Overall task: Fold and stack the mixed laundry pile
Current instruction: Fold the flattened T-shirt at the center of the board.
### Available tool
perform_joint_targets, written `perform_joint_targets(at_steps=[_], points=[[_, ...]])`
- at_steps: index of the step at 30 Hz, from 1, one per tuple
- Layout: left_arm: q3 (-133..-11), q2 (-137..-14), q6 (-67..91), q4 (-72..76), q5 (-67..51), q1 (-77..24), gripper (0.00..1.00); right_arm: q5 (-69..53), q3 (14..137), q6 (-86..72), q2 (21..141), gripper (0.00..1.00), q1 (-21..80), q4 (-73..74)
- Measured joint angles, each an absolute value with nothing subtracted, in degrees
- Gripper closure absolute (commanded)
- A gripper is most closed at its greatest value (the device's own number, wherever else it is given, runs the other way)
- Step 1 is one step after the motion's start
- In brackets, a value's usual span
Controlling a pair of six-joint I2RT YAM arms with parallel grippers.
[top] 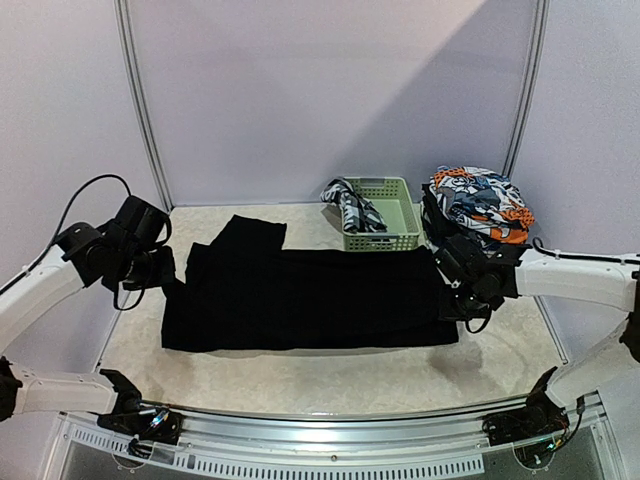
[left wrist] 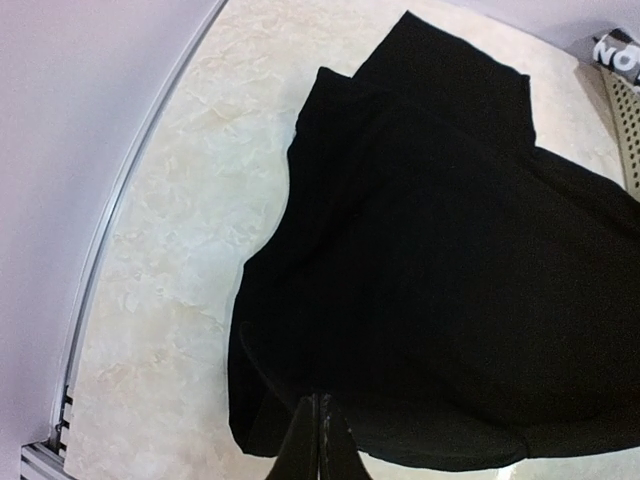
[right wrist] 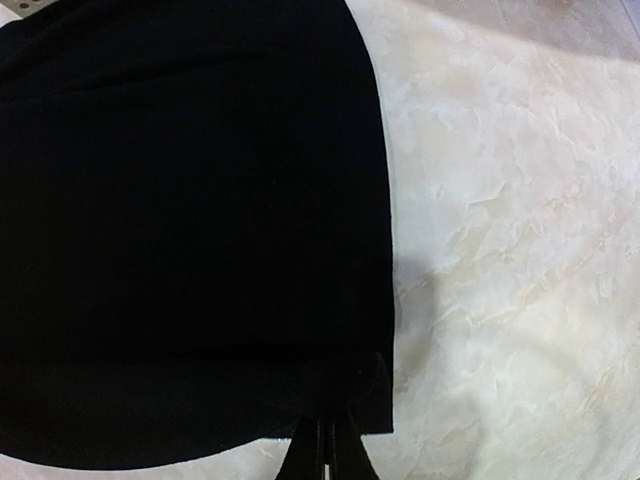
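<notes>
black cloth (top: 310, 300) flat just in front of basket (top: 385, 215), long axis left-right | left gripper (left wrist: 318, 405) clamped on its left edge | right gripper (right wrist: 322, 428) clamped, apparently on right corner | arms equally near

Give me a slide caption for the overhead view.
Left gripper and right gripper pinch opposite ends of the black cloth; basket and printed pile behind.

You see the black cloth (top: 310, 300) spread flat; a black-and-white cloth (top: 350, 205) is crumpled behind it, and the printed pieces (top: 480, 205) are heaped far right.
</notes>
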State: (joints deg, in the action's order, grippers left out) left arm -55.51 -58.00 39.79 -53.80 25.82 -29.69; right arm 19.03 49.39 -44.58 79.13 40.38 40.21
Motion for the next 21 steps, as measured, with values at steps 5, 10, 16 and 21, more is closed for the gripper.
perform_joint_targets(at_steps=[5, 10, 16, 21], points=[[-56.62, -63.55, 37.23, -50.7, 24.08, -26.06, 1.0, 17.32, 51.57, -42.28, 83.77, 0.99, 38.3, 39.22], [-57.3, -68.64, 35.7, -47.64, 22.7, -24.73, 1.0, 15.9, 53.08, -40.66, 87.61, 0.99, 37.17, 37.95], [-57.3, -73.49, 34.26, -44.01, 21.74, -22.44, 1.0, 15.09, 54.02, -39.59, 91.29, 0.98, 35.2, 37.08], [-57.3, -78.08, 32.27, -39.53, 21.37, -20.73, 1.0, 14.81, 54.19, -39.4, 93.14, 0.97, 34.02, 36.75]])
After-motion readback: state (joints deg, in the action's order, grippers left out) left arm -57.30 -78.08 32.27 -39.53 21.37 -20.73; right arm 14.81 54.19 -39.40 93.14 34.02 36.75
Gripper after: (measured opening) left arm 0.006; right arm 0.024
